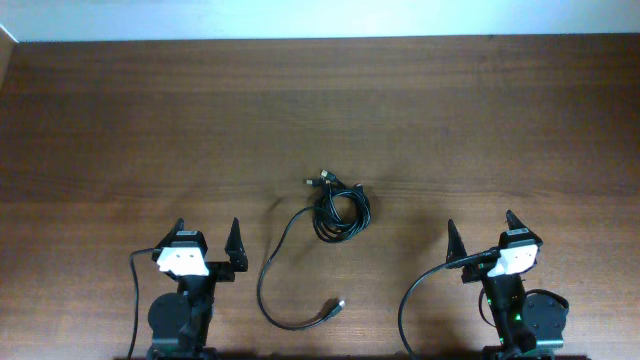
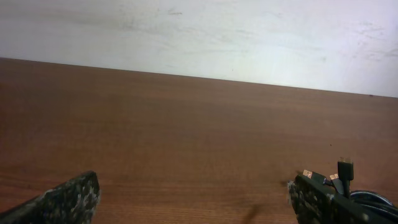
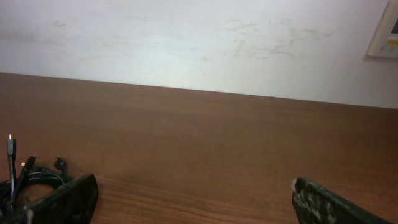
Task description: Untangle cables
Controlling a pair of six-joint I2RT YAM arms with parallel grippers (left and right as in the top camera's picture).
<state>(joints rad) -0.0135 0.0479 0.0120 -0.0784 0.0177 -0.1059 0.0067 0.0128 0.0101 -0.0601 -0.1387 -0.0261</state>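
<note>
Two robot grippers sit closest, both by the near edge of a brown wooden desk (image 1: 320, 100). Seen from overhead, the left gripper (image 1: 208, 222) is toward the near left corner and the right gripper (image 1: 480, 220) toward the near right corner. Each claw is released, its dark fingers spread wide, with only bare wood between them. Neither touches anything.

Between the two arms lie the cables (image 1: 320, 215), thin and black, mostly wound into a small tangled coil close to the middle of the desk. Two metal-tipped plugs (image 1: 314, 181) poke out of the coil on its far left side. One loose cord (image 1: 263, 275) leaves the coil's left side, curves toward the near edge, then hooks back right and ends in a small plug (image 1: 340, 303). This strand runs nearer the left gripper without touching it.

In the left wrist view the coil and its plugs (image 2: 345, 169) peek out behind the right-hand finger (image 2: 317, 202). In the right wrist view the cables (image 3: 18, 177) show at the lower left, behind one finger (image 3: 68, 199). A white wall (image 1: 300, 20) runs along the far edge.
</note>
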